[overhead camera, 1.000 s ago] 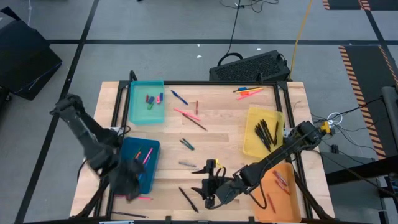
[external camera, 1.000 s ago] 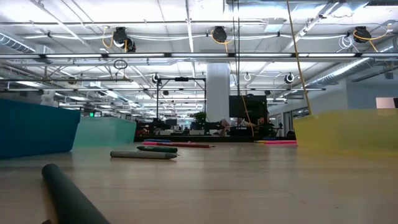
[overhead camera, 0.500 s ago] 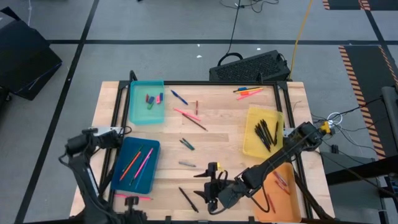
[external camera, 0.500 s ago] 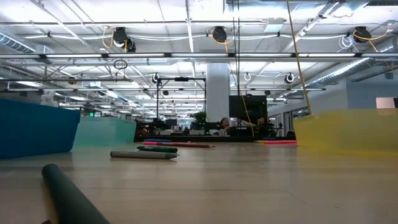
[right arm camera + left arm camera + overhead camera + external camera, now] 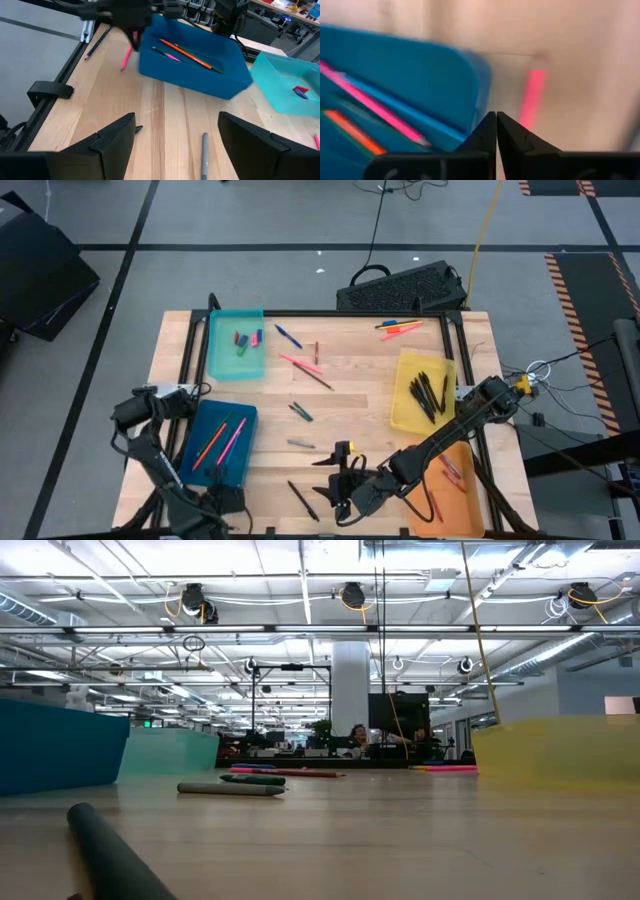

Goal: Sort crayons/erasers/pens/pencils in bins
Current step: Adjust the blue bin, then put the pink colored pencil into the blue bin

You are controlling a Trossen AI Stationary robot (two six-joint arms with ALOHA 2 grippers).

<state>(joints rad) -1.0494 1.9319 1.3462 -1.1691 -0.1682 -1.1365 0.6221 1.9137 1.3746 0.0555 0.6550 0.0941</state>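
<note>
The shallow dark blue translucent plastic bin [image 5: 222,444] serves as the landmark. It already holds long thin sticks, one orange and a pink one beside it. Beyond it, toward the far bench edge, the teal translucent plastic bin [image 5: 236,343] holds a few tiny stubby erasers [image 5: 243,340]. Well to its right, the yellow translucent plastic bin [image 5: 424,392] carries a cluster of long black sticks, and nearer than that the orange translucent plastic bin [image 5: 452,483], partly hidden by the right arm, holds a few short reddish crayons [image 5: 449,469].

Much is still loose on the wooden bench [image 5: 350,370]: a long pink stick [image 5: 220,497] just beside the blue bin's near edge, a grey stick and a dark green one to the bin's right, long pink and dark sticks farther off, a blue stick near the teal bin, and a bundle of pink and orange sticks at the far right. By my judgement the sorting is roughly half done.

The left pincer [image 5: 496,131] hangs at the blue bin's near corner, its fingers pressed together with nothing between them. The right pincer [image 5: 176,132] stands to the bin's right, spread wide and empty, above the near bench.
</note>
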